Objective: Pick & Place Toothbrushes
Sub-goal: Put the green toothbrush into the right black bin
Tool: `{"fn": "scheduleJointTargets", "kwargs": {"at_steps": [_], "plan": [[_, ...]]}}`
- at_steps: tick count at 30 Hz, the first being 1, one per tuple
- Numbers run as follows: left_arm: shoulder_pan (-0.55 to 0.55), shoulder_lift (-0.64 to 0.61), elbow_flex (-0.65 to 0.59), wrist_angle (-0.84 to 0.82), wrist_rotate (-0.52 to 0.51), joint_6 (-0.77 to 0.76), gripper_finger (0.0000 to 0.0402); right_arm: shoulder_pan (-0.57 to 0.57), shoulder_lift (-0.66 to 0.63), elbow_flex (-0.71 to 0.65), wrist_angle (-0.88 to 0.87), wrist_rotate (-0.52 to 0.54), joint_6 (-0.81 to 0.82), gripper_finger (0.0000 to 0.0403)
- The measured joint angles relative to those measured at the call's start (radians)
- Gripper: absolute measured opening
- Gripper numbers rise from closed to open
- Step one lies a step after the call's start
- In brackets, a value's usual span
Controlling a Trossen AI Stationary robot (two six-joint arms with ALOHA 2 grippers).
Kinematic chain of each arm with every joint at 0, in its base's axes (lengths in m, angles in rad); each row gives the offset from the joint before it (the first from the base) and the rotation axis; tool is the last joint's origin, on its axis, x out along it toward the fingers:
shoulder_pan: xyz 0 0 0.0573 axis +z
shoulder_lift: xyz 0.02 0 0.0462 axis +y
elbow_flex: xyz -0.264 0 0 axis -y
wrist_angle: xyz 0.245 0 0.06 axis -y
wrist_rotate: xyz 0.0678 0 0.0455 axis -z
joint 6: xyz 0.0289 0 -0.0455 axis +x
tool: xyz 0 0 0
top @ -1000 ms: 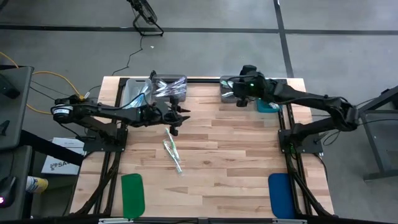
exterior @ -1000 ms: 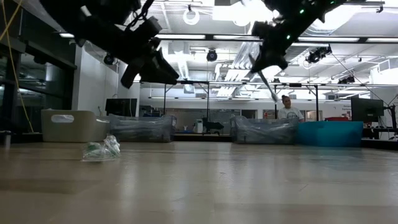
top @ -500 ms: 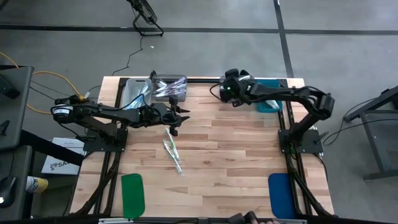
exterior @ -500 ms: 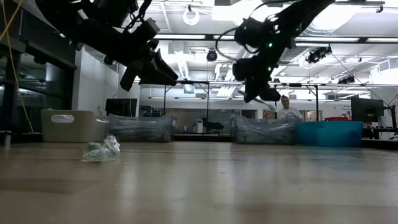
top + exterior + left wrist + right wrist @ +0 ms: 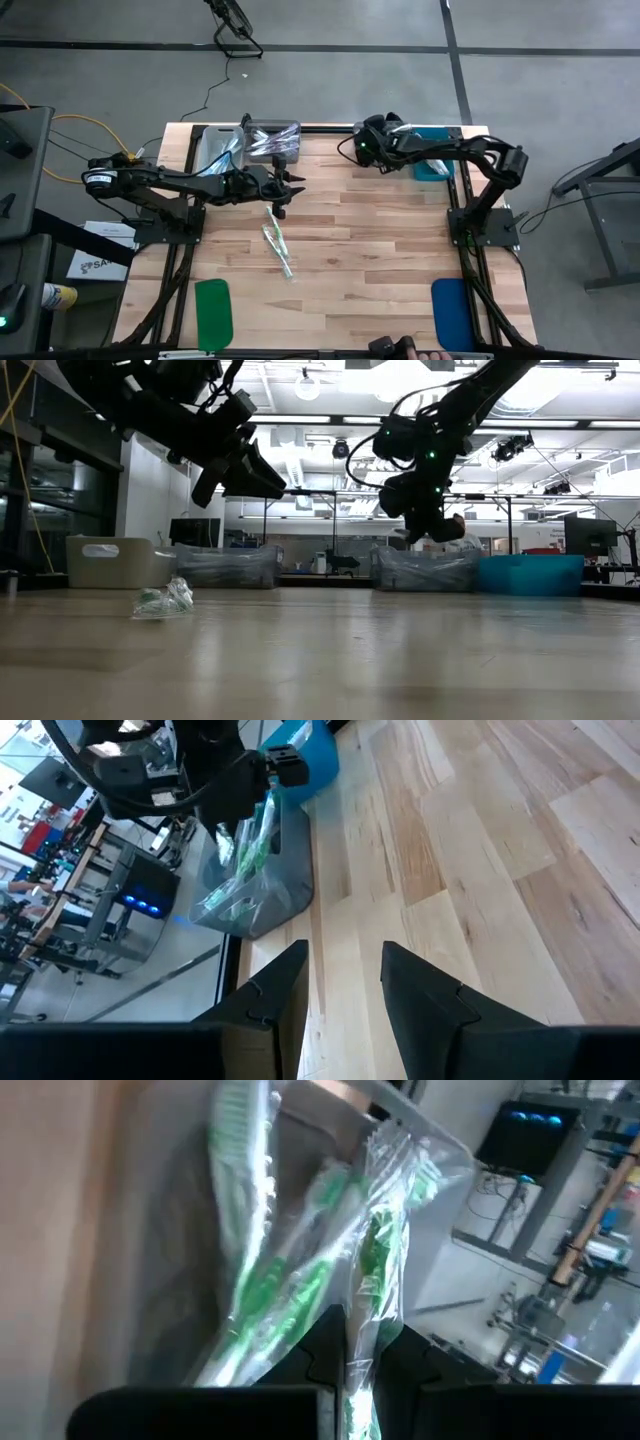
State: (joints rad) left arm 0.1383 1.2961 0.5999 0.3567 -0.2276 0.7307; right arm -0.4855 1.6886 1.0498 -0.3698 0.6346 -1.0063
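Right gripper [image 5: 372,150]: you see it at the upper middle of the high view, over the clear bin [image 5: 366,133], its fingers clamped on a wrapped green toothbrush [image 5: 362,1315].
Toothbrush axis: it stands out forward from the fingertips, pointing into the bin.
Left gripper [image 5: 281,185]: fingers apart, empty, hanging above the table [image 5: 380,260].
Loose toothbrushes [image 5: 277,240]: they lie just below the left gripper, long axis running toward the bottom of the frame; the left arm is nearer.
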Motion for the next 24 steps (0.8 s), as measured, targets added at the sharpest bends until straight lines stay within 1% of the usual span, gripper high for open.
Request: {"fn": "scheduleJointTargets", "kwargs": {"at_steps": [4,7,16,20,24], "plan": [[0.0,0.0,0.0,0.0,0.0,0.0,0.0122,-0.001,0.019,0.001,-0.016,-0.089,-0.034,0.0023],[0.0,0.0,0.0,0.0,0.0,-0.001,0.0122,-0.001,0.04,0.0,-0.036,-0.085,-0.039,0.0023],[-0.001,0.0,0.0,0.0,0.009,-0.002,0.0122,-0.015,0.039,0.0,-0.044,-0.085,-0.012,0.0028],[-0.001,0.0,0.0,0.0,0.009,-0.002,0.0122,-0.015,0.039,0.0,-0.03,-0.087,-0.032,0.0053],[-0.001,0.0,0.0,0.0,0.01,-0.002,0.0122,-0.014,0.039,0.0,-0.002,-0.087,-0.034,0.0093]]}}
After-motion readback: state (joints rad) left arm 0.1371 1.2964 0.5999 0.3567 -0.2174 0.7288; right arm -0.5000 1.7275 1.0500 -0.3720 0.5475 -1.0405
